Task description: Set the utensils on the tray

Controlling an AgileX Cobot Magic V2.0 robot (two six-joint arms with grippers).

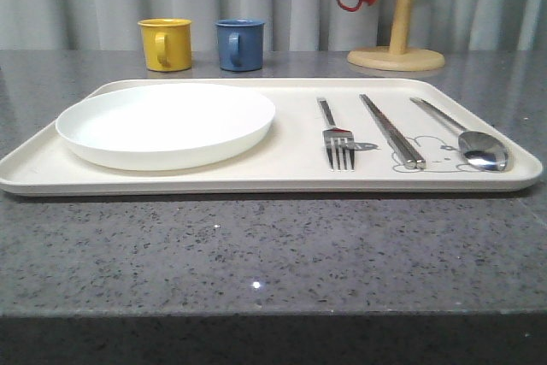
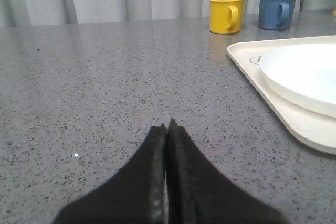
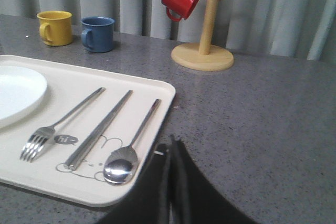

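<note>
Fork [image 1: 337, 136], chopsticks [image 1: 391, 131] and spoon [image 1: 464, 137] are seen lying flat on the tray [image 1: 282, 179], all right of the plate [image 1: 167, 124]: fork nearest it, chopsticks next, spoon farthest, apart and roughly parallel. Task is judged complete.

Left gripper [image 2: 168, 127] is pressed closed on nothing, over bare table left of the tray. Right gripper [image 3: 171, 142] is likewise closed and empty, just beside the tray's right rim near the spoon bowl.

Handling, judged: thin, stiff, light polished steel; slippery, low-lying. Hold is best taken mid-handle, across the width.
</note>
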